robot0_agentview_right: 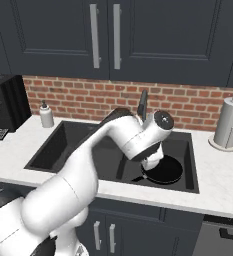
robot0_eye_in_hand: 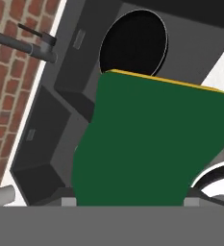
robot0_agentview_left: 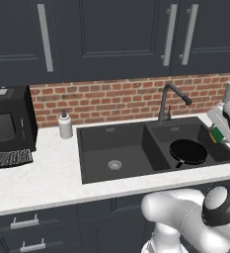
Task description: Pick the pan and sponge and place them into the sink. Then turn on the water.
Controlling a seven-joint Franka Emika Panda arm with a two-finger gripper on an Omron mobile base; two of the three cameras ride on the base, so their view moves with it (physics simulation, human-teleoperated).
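Note:
The black pan (robot0_agentview_left: 188, 150) lies flat in the smaller right basin of the dark sink (robot0_agentview_left: 94, 143). In the right base view the pan (robot0_agentview_right: 164, 171) is partly behind my forearm. My gripper (robot0_agentview_left: 218, 132) hangs above the right edge of that basin, shut on the green-and-yellow sponge (robot0_agentview_left: 215, 135). In the hand view the sponge (robot0_eye_in_hand: 152, 139) sits close up between my fingers, green face toward the camera, with the pan (robot0_eye_in_hand: 132, 43) below it. The gooseneck faucet (robot0_agentview_left: 169, 101) stands behind the divider, and no water runs from it.
A white soap dispenser (robot0_agentview_left: 65, 125) stands left of the sink by the brick wall. A black appliance (robot0_agentview_left: 8, 121) is at the far left of the counter. A paper towel roll (robot0_agentview_right: 229, 122) stands right of the sink. The left basin holds a round drain (robot0_agentview_left: 115, 165).

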